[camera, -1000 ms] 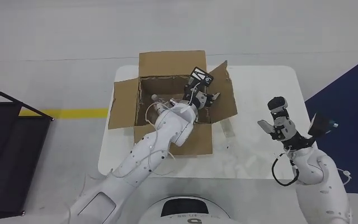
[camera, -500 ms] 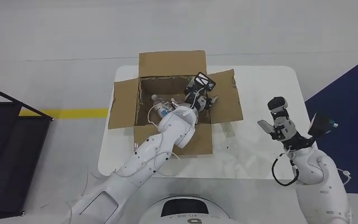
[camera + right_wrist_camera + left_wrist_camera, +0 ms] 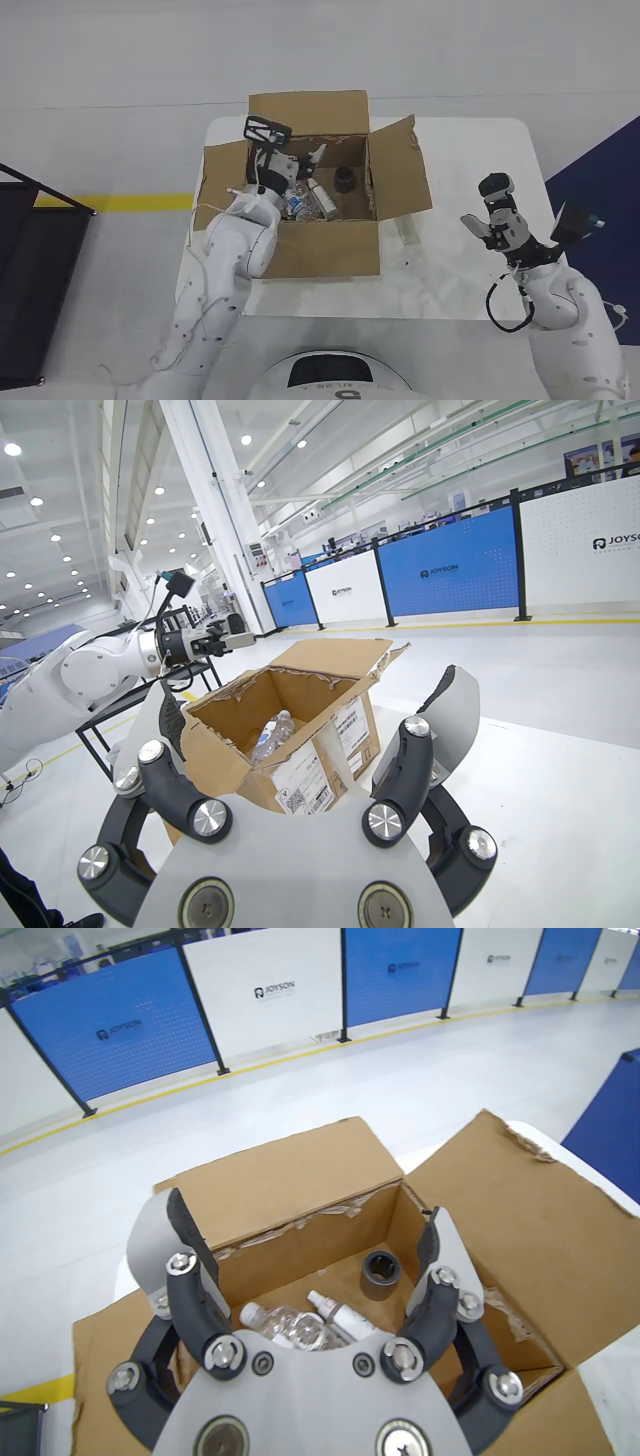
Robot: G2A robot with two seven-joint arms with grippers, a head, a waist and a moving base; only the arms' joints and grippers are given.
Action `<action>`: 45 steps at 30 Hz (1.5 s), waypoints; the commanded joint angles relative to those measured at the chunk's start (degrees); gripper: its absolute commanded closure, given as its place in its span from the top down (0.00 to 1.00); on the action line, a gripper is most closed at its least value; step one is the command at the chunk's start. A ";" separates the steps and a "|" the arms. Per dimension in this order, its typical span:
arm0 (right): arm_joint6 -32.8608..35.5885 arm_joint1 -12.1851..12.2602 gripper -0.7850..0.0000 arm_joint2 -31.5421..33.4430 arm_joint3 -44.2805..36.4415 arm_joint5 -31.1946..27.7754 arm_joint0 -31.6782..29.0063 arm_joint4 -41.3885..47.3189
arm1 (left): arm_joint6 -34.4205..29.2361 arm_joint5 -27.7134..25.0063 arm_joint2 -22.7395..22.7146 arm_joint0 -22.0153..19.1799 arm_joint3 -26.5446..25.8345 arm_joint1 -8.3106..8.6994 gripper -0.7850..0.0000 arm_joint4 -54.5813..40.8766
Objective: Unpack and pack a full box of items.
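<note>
An open brown cardboard box (image 3: 325, 252) holds a crumpled clear plastic bottle (image 3: 295, 1328), white tube (image 3: 342, 1317) and black cylinder (image 3: 381, 1274); the left hand (image 3: 305, 1223) above it and the right hand (image 3: 497, 222) aside gape wide, empty.

The top view looks straight down on the box (image 3: 308, 112). The left wrist view looks into it from close above; the right wrist view faces it from well apart. All share it.

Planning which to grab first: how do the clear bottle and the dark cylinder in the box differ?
The clear bottle lies on its side; the dark cylinder stands upright, open end up. The bottle is see-through and crinkled, the cylinder opaque and smooth. The bottle is longer, the cylinder squat. Both are inside the box.
</note>
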 commanded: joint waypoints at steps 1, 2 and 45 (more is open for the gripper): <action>0.00 0.00 1.00 0.00 0.00 0.00 0.00 0.00 | 1.80 -0.70 -4.77 3.41 -1.78 0.52 1.00 -2.07; 0.00 0.00 1.00 0.00 0.00 0.00 0.00 0.00 | 2.72 -1.26 -6.81 4.76 -2.42 0.74 1.00 -3.36; 32.94 -0.61 1.00 -23.99 -5.45 25.01 18.93 -2.78 | 10.64 -7.93 -27.13 14.44 2.28 2.61 1.00 -19.48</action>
